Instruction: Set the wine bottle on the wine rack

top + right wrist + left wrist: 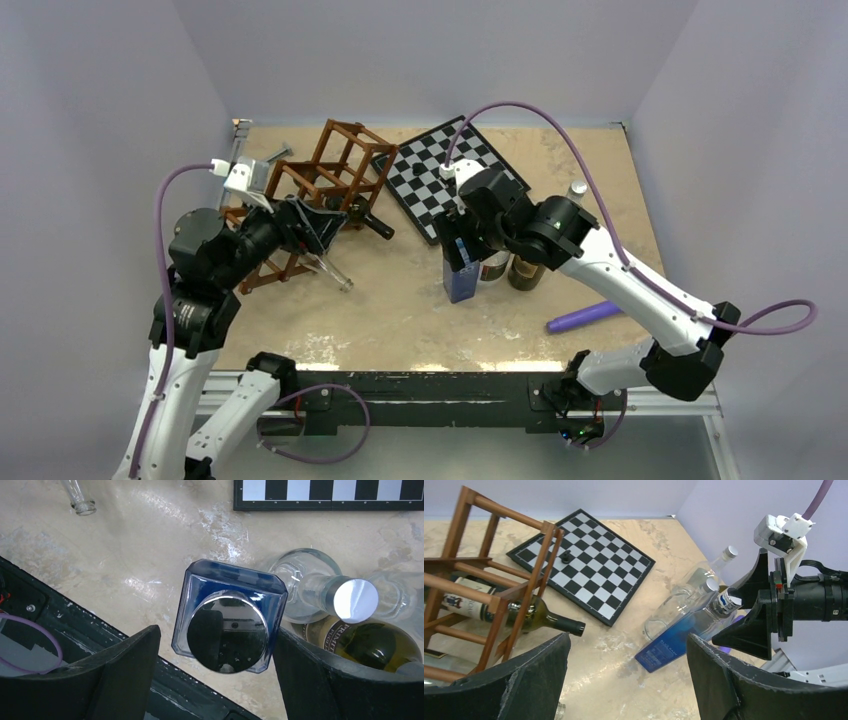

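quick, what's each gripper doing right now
left gripper: open, nothing between its fingers
right gripper: open, fingers either side of the blue bottle, not clamped on it yet

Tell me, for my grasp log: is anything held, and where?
Nothing held: right gripper straddles the blue bottle at its top, jaws not yet closed; left gripper empty.

We looked down on the whole tabletop [400, 320] from above; both wrist cameras, closer, shared the blue bottle [227, 580].
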`<state>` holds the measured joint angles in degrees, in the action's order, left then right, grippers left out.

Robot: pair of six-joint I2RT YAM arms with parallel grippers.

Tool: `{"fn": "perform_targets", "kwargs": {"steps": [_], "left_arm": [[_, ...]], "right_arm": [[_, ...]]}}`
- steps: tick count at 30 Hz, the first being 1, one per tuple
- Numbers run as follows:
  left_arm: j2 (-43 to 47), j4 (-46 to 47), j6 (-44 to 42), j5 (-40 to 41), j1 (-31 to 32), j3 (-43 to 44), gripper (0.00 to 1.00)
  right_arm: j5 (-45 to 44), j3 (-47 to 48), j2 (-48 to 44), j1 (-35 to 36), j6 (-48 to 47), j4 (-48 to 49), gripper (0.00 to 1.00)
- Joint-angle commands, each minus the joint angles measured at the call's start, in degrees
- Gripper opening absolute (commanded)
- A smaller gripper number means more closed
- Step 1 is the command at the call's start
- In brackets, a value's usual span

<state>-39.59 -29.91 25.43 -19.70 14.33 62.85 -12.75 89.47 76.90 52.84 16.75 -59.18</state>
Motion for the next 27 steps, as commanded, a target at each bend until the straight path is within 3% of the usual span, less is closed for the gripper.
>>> {"fn": "perform_targets", "kwargs": {"steps": [1, 8, 10, 16, 19, 23, 27], "left_arm": [[2.4, -0.6, -2.3, 6.1, 0.2, 0.8, 0.88], [5.6, -1.2, -4.9, 9.4, 0.2, 0.2, 0.94], [6.0, -2.1, -5.6, 9.6, 0.2, 0.3, 0.99], [8.4, -4.1, -5.9, 19.4, 0.2, 0.4, 0.99], [8.3, -5.6, -7.5, 19.4, 0.2, 1.5, 0.99], [6.3, -8.1, -9.7, 14.6, 0.2, 3.9, 0.99], [4.9, -7.9, -11.7, 1.6, 0.2, 4.3, 0.99]], "right_arm": [[-1.8, -0.2, 1.6, 0.0, 2.3, 2.4, 0.85], [-8.8, -0.5, 4.4, 0.0, 3.2, 4.2, 0.91], [-9.5, -1.0, 4.6, 0.0, 3.1, 5.2, 0.89], [-9.9, -1.1, 5.7, 0.0, 4.6, 4.6, 0.80], [-9.2, -1.4, 5.5, 0.0, 4.7, 4.9, 0.61], [-7.1, 0.0, 5.1, 0.0, 3.6, 4.7, 0.19], [-4.9, 3.4, 4.7, 0.0, 2.4, 3.4, 0.00]]}}
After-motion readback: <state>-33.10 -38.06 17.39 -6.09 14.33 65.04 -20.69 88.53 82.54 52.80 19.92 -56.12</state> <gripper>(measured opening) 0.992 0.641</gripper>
